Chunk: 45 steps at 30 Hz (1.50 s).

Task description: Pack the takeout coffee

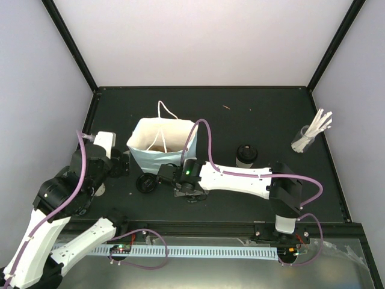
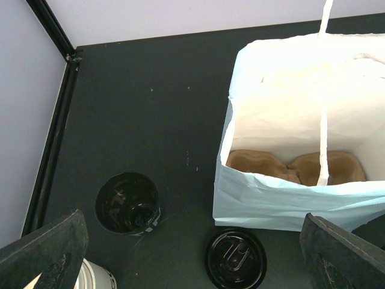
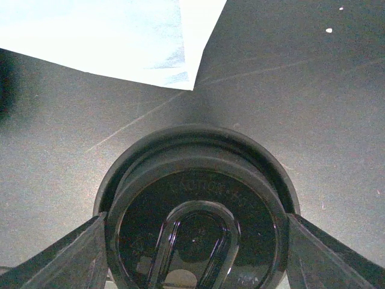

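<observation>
Right arm (image 1: 240, 176): stretched low to the light-blue paper bag's (image 1: 157, 158) front corner.
Right gripper (image 3: 194, 224): jaws flank black cup lid (image 3: 192, 180); grip unclear.
Left gripper (image 2: 192, 229): beside bag, spread wide, empty.

Top centre: bare black tabletop (image 1: 258, 114).
Centre left: upright light-blue paper bag (image 1: 150, 158) blocks.
Right: black-lidded cream paper cup (image 1: 246, 155), clear glass of sticks (image 1: 304, 141).

A brown cup carrier (image 2: 295, 165) lies inside the blue bag (image 2: 289, 205) at right; a clear cup (image 2: 127, 203) sits lower left, a black lid (image 2: 236, 257) bottom centre.
</observation>
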Each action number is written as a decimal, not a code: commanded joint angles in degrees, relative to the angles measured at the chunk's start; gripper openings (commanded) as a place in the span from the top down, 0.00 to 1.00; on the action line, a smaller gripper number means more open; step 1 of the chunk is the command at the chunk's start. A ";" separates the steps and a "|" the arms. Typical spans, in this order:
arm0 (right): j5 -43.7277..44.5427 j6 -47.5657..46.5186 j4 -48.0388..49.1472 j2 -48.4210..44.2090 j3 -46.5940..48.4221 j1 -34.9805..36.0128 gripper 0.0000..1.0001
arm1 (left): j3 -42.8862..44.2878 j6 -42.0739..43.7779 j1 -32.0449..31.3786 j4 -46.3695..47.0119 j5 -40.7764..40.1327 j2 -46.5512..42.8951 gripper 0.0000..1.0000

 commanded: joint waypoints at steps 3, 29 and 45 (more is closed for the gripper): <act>1.32 1.25 -0.33 -1.59 -0.33 -0.33 0.28 | -0.07 1.25 0.50 0.16 -1.48 -0.39 0.01; 14.20 -7.32 -8.80 -27.59 -6.87 -3.45 0.32 | 8.93 2.65 7.73 1.16 4.57 8.81 0.01; 14.64 -26.12 -6.70 -35.26 5.44 -3.89 0.33 | 9.56 3.38 22.09 3.99 24.72 16.03 0.01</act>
